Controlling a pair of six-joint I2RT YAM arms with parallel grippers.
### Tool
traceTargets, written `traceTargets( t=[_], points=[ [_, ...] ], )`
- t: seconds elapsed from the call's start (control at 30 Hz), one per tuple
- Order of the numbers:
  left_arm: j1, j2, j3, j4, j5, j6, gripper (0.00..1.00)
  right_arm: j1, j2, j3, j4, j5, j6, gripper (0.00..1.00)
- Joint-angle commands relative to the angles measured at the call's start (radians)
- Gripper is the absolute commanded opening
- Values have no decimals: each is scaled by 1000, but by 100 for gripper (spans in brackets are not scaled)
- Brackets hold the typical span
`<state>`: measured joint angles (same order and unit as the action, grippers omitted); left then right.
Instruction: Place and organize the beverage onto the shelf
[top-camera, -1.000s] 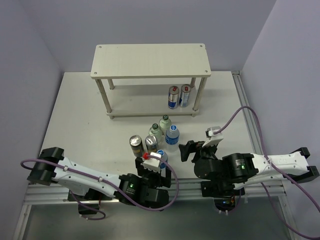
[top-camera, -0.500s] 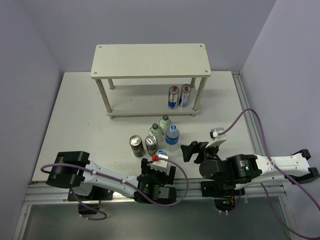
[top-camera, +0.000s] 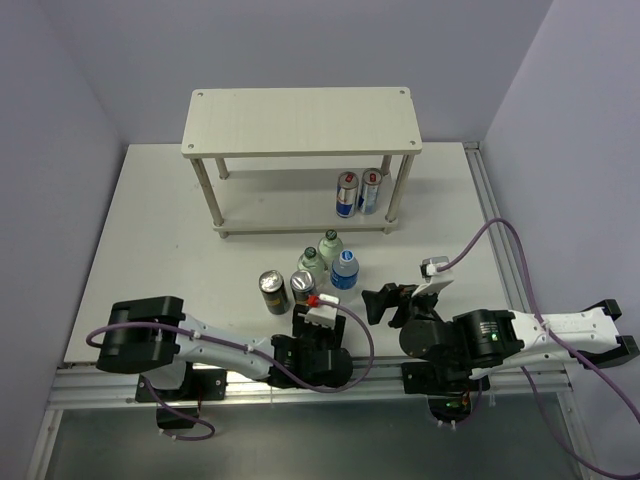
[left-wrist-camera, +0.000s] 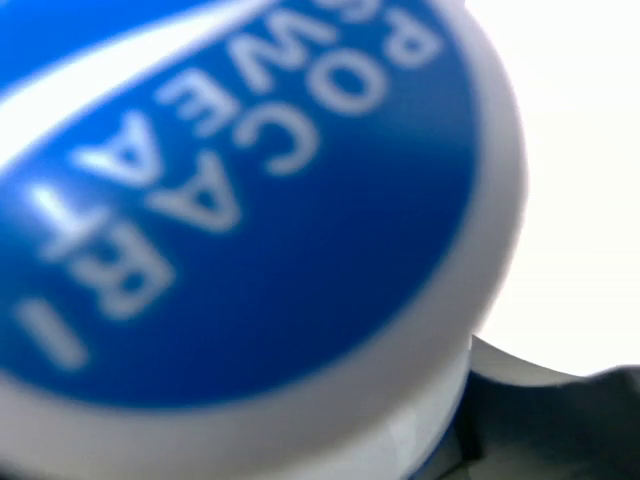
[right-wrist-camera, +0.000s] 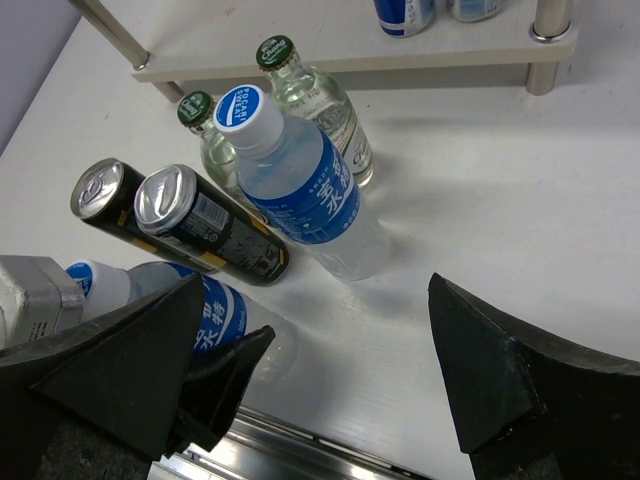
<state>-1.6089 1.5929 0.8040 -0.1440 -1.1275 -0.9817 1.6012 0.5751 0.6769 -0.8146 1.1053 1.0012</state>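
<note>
The left jaws are sitting around the body of the clear, blue-labelled water bottle (right-wrist-camera: 222, 312); clamped or not, I cannot tell. The right jaws are standing wide apart.

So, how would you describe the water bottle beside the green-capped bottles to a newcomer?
Find the cream-white shelf at the table's back; a cluster of drinks stands before it. The water bottle is at the cluster's right edge: the blue-labelled one clear of the left end effector.
</note>
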Motion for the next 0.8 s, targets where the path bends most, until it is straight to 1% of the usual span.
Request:
traceTargets(
  t=[0.0, 0.03, 0.07, 0.1, 0.13, 0.17, 0.23, 0.27, 0.33, 0.37, 0.4, 0.43, 0.47, 0.57, 0.67, 0.7, 0.73, 0.77],
  points=[
    [12, 1, 11, 112, 2, 86, 56, 8, -14, -14, 25, 22, 5, 100],
    [12, 2, 15, 109, 6, 90, 48, 8, -17, -16, 26, 22, 7, 100],
    [12, 2, 29, 104, 6, 90, 22, 8, -18, -17, 25, 24, 8, 100],
    [12, 6, 37, 75, 6, 83, 11, 8, -20, -19, 25, 25, 7, 100],
    [9, 3, 47, 57, 5, 66, 3, 8, -23, -17, 25, 22, 8, 100],
    [6, 2, 67, 40, 0, 67, 0, 8, -24, -20, 25, 24, 10, 100],
    [-18, -7, 101, -37, -17, 52, 0, 8, -27, -23, 25, 24, 13, 100],
    [-34, -8, 145, -78, -24, 51, 0, 6, -27, -22, 25, 27, 11, 100],
    [-72, -11, 210, -236, -49, 6, 0, 8, -29, -25, 25, 30, 14, 100],
    [-88, -14, 274, -280, -55, 6, 0, 8, -29, -25, 25, 30, 11, 100],
    [-100, -25, 306, -322, -61, 5, 0, 8, -32, -27, 26, 31, 13, 100],
    [-123, -31, 339, -418, -63, -5, 0, 8, -31, -27, 31, 31, 10, 100],
    [-132, -51, 398, -448, -57, 12, 0, 6, -31, -28, 34, 31, 8, 100],
    [-151, -94, 499, -560, -52, 67, 0, 6, -29, -30, 38, 33, 4, 100],
    [-160, -181, 570, -604, -81, 155, 0, 6, -24, -31, 40, 34, 4, 100],
    [-160, -232, 578, -595, -93, 188, 0, 6, -24, -30, 41, 33, 4, 100],
    [-158, -258, 578, -574, -112, 274, 0, 8, -21, -30, 42, 34, 4, 100],
    [-155, -318, 558, -518, -158, 317, 0, 9, -20, -33, 42, 34, 4, 100]
  ],
)
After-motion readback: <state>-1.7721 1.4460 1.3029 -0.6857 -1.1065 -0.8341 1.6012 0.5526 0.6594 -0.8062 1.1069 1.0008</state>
